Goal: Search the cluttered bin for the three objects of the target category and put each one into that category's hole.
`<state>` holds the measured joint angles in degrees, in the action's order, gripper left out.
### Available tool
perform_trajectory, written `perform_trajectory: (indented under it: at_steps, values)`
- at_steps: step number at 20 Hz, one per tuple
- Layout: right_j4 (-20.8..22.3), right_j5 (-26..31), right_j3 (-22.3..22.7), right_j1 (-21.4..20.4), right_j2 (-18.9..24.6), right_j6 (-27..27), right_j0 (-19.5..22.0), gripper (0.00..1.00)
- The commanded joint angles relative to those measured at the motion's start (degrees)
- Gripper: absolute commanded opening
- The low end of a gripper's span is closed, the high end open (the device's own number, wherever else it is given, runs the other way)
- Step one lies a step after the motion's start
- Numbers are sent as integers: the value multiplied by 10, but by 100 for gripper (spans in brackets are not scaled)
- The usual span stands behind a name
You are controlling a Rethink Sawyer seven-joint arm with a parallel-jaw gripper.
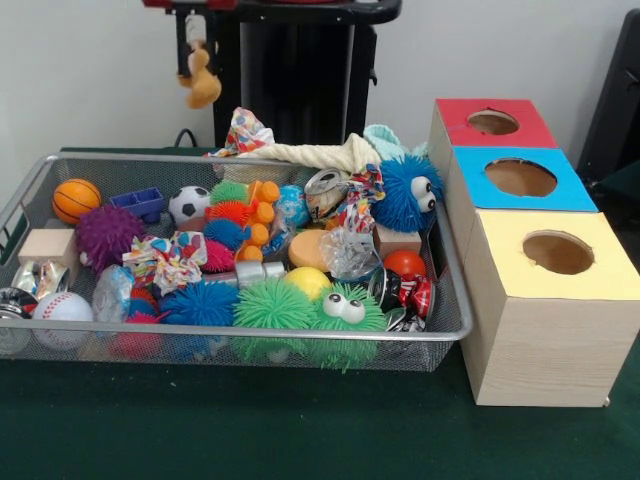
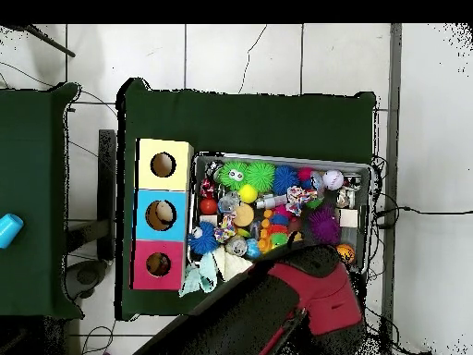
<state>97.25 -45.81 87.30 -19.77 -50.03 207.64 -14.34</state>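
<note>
The gripper (image 1: 199, 62) hangs high above the bin's far left part, clear of everything in it; its fingers are clamped on a small yellow-orange toy (image 1: 204, 88) that dangles below them; in the overhead view the red and black arm (image 2: 305, 296) covers the gripper. The wire bin (image 1: 250, 334) sits on the green table (image 1: 300, 440), packed full; a green fuzzy toy with eyes (image 1: 335, 315) lies at the near edge beside a green spiky ball (image 1: 270, 300) and a blue one (image 1: 200, 302); a blue fuzzy toy with eyes (image 1: 408, 192) sits at the far right corner, next to a crushed can (image 1: 325, 190); a basketball (image 1: 76, 199), a soccer ball (image 1: 188, 204), a purple spiky ball (image 1: 105, 235) and a wood block (image 1: 48, 246) lie toward the left; a baseball (image 1: 62, 310) rests at the near left corner; a rope (image 1: 320, 155) drapes over the far rim. Just right of the bin stands a row of three boxes, each with a round hole on top: red (image 1: 490, 122) farthest, blue (image 1: 520, 178) in the middle, yellow (image 1: 557, 252) nearest.
</note>
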Motion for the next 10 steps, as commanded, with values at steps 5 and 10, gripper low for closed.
perform_trajectory:
  at_steps: [5,10]
  values:
    - [0,-111,-27,-1,21,383,-49,0]
    - [-24,-80,-6,5,33,403,-83,0]
